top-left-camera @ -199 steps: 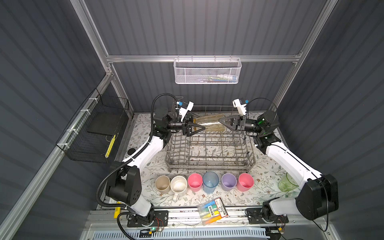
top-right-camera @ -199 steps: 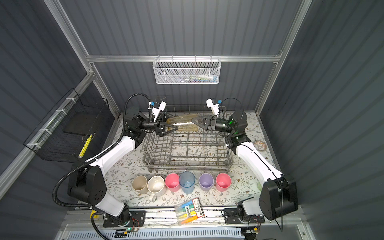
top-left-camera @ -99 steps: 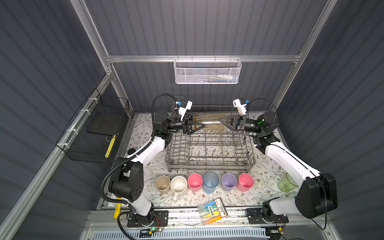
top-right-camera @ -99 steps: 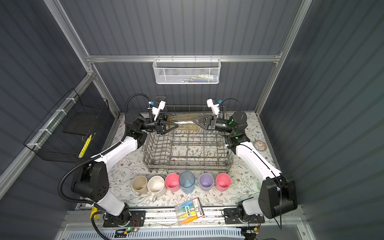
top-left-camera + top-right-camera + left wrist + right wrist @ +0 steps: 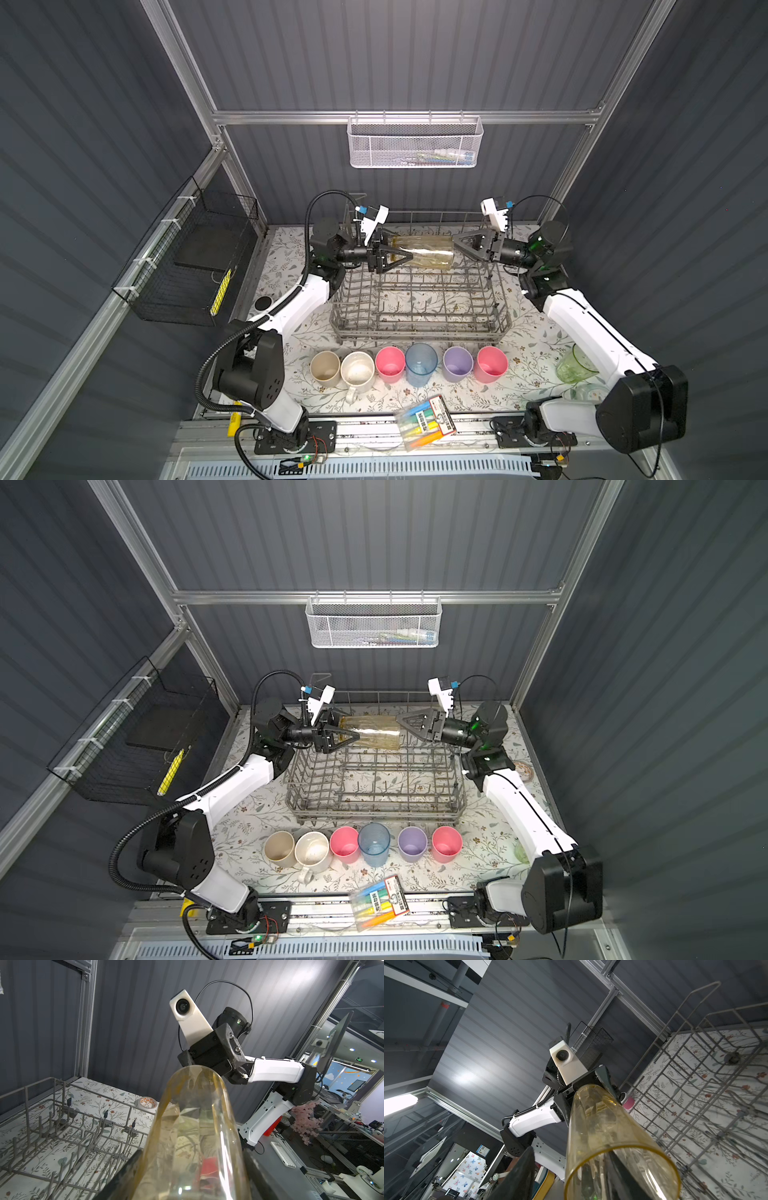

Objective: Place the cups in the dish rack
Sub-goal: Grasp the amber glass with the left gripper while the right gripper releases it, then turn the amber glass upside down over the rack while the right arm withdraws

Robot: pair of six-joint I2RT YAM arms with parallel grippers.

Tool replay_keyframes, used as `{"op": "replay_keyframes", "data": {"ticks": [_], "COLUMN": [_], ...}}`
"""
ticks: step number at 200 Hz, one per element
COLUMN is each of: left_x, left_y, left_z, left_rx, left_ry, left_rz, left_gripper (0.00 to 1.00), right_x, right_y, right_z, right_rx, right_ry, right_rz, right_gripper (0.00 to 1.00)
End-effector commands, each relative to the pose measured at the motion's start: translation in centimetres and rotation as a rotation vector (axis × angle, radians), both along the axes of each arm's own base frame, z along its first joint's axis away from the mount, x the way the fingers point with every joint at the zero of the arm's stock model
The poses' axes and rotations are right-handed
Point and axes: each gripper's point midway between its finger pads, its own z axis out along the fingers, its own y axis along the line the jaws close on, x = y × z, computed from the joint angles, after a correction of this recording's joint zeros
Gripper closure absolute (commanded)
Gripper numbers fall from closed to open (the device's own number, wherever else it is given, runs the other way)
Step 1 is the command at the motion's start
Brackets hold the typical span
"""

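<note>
An amber glass (image 5: 424, 251) (image 5: 370, 733) lies level in the air over the back of the grey wire dish rack (image 5: 419, 328) (image 5: 374, 808). My left gripper (image 5: 405, 252) (image 5: 193, 1153) is shut on its base end, one finger on each side. At the mouth end my right gripper (image 5: 457, 245) (image 5: 569, 1153) is open. One of its fingers is inside the rim and the outer finger (image 5: 521, 1167) stands clear of the wall. In front of the rack stand beige (image 5: 324, 368), cream mug (image 5: 357, 370), pink (image 5: 390, 363), blue (image 5: 421, 361), lilac (image 5: 458, 363) and pink (image 5: 491, 363) cups. A green glass (image 5: 575, 365) stands at the right.
A white mesh basket (image 5: 415, 143) hangs on the back wall and a black wire basket (image 5: 187, 266) on the left wall. A pack of markers (image 5: 426, 422) lies at the front edge. A tape roll (image 5: 521, 769) sits right of the rack.
My right gripper's jaws have spread apart off the amber glass's rim. My left gripper keeps its hold and the glass stays level above the rack.
</note>
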Motion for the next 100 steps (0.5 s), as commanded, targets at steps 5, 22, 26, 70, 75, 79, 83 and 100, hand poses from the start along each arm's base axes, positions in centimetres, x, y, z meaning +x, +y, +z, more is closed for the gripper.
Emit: {"op": "replay_keyframes", "data": {"ticks": [5, 22, 26, 70, 75, 79, 83, 100], "left_x": [-0.1, 0.7, 0.9, 5.3, 5.7, 6.0, 6.3, 7.9], "left_y": [0.2, 0.1, 0.1, 0.9, 1.0, 1.1, 1.2, 1.8], "left_z": [1.6, 0.9, 0.8, -0.5, -0.8, -1.2, -1.4, -2.8], "left_rx": [0.007, 0.058, 0.073, 0.271, 0.297, 0.321, 0.339, 0.433], "left_ry": [-0.048, -0.038, -0.033, 0.018, 0.023, 0.029, 0.032, 0.055], "left_rz": [0.043, 0.096, 0.110, 0.337, 0.354, 0.367, 0.382, 0.455], "left_gripper": [1.00, 1.00, 1.00, 1.00, 1.00, 1.00, 1.00, 1.00], "right_x": [0.3, 0.6, 0.7, 0.7, 0.7, 0.6, 0.5, 0.2], "right_y": [-1.9, -3.8, -4.3, -10.2, -10.9, -11.5, -12.1, -14.0], "right_z": [-0.1, -0.3, -0.4, -2.9, -3.2, -3.6, -3.8, -4.5], "right_rx": [-0.008, -0.036, -0.051, -0.415, -0.449, -0.476, -0.501, -0.573], "right_ry": [-0.021, -0.028, -0.034, -0.051, -0.049, -0.039, -0.032, -0.028], "right_rz": [-0.062, -0.145, -0.174, -0.581, -0.624, -0.653, -0.684, -0.783], "right_gripper": [0.43, 0.41, 0.41, 0.36, 0.36, 0.36, 0.35, 0.34]}}
